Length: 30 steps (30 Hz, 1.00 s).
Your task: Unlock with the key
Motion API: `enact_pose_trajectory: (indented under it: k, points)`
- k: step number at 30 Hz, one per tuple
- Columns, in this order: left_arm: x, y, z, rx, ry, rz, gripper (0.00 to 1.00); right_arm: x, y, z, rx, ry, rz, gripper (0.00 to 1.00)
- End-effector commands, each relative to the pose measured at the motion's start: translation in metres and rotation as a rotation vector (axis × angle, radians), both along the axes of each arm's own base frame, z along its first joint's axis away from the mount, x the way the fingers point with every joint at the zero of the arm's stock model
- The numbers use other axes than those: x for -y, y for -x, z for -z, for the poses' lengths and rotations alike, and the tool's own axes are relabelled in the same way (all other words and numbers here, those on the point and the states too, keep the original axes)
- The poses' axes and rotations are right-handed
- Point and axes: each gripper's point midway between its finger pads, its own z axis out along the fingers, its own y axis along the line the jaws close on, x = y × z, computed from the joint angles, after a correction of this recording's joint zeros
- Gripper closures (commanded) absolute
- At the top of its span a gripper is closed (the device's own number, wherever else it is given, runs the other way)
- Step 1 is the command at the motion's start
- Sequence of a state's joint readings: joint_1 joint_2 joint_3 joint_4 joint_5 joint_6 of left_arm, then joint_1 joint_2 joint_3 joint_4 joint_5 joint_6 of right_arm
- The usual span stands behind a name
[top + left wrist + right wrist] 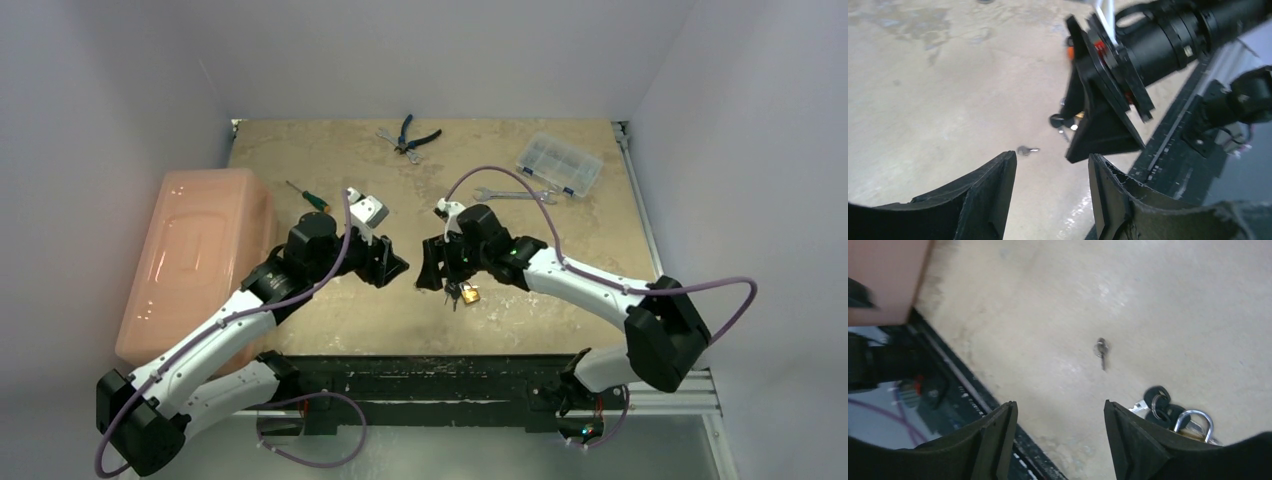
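Right claw (1059, 410): fingers apart, nothing between them, hanging over the table (330, 300) mid-scene.
Left claw (1050, 160): fingers apart too, holding nothing, facing the right claw tip to tip, near but not touching.
Padlock (1194, 421): brass body, silver shackle, lying on the table at the lower right of the right wrist view, just beside the outer side of that claw's right finger and partly hidden behind it. From above it sits just below the right claw, toward the near edge. Contact: cannot tell.
Key bunch (1158, 402): black-headed keys on a ring, touching the padlock, on the side nearer the claw gap.
Loose key (1102, 350): small single key on its own ring, flat on the table, ahead of the right claw's gap, between the two claws, apart from the padlock.
Pink bin (200, 260): left of the table, beside the left arm.
Screwdriver (305, 195): green handle, behind the left claw.
Pliers (412, 135): far edge, middle.
Wrench (515, 195): behind the right claw.
Clear organiser box (558, 163): far right, near the wrench.
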<state>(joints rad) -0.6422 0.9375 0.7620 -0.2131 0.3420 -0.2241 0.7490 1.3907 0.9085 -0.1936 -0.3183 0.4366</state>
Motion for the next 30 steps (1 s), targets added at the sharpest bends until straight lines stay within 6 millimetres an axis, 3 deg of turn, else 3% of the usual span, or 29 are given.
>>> enact_pose_trajectory:
  k: [1, 7, 11, 14, 20, 30]
  points:
    - [-0.029, -0.026, -0.020, 0.114, -0.062, -0.193, 0.42, 0.012, -0.018, 0.012, 0.051, 0.142, 0.158, 0.27]
    - [-0.060, -0.044, -0.018, 0.145, -0.144, -0.375, 0.42, -0.001, -0.019, 0.023, 0.071, 0.226, 0.140, 0.26]
    - [-0.072, -0.048, -0.019, 0.156, -0.166, -0.437, 0.42, 0.005, -0.029, 0.032, 0.102, 0.333, 0.170, 0.27]
    - [-0.073, -0.048, -0.019, 0.157, -0.169, -0.446, 0.42, 0.015, -0.035, 0.034, 0.116, 0.393, 0.211, 0.28]
    - [-0.073, -0.049, -0.019, 0.155, -0.173, -0.448, 0.42, 0.008, -0.027, 0.039, 0.097, 0.364, 0.166, 0.29]
    - [-0.073, -0.049, -0.017, 0.148, -0.179, -0.449, 0.42, 0.021, -0.031, 0.048, 0.106, 0.438, 0.215, 0.31]
